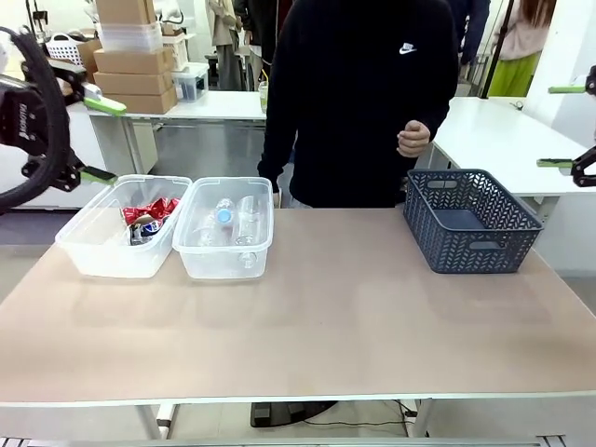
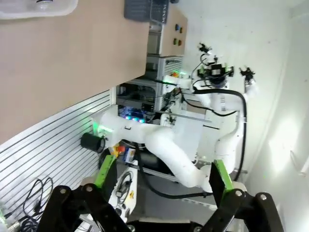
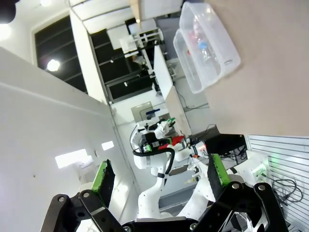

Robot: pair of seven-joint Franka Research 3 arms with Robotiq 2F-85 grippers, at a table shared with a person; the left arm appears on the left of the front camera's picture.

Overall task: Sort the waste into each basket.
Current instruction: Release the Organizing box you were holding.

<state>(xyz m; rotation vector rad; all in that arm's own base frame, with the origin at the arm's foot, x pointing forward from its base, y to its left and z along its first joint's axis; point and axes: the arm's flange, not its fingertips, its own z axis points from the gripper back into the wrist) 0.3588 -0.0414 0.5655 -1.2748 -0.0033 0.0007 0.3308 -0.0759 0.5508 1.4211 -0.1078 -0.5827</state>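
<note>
Two clear baskets side by side: left basket (image 1: 98, 244) holds red wrappers (image 1: 152, 210) and a can (image 1: 145, 228); right basket (image 1: 226, 251) holds bottles (image 1: 235, 222). Left gripper (image 1: 96, 138) and right gripper (image 1: 562, 126) raised off the table, jaws spread, empty.

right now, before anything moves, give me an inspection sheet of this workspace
surface: beige tabletop, bare across the near half
job's things: left clear plastic tub holds crumpled red wrappers and a can; right clear plastic tub beside it holds clear bottles with pale blue caps
clutter: dark blue woven plastic basket, appears empty
grippers: left gripper and right gripper open, raised off the table, holding nothing
cables: nothing seen on the table
surroundings: person in black top at the far edge
</note>
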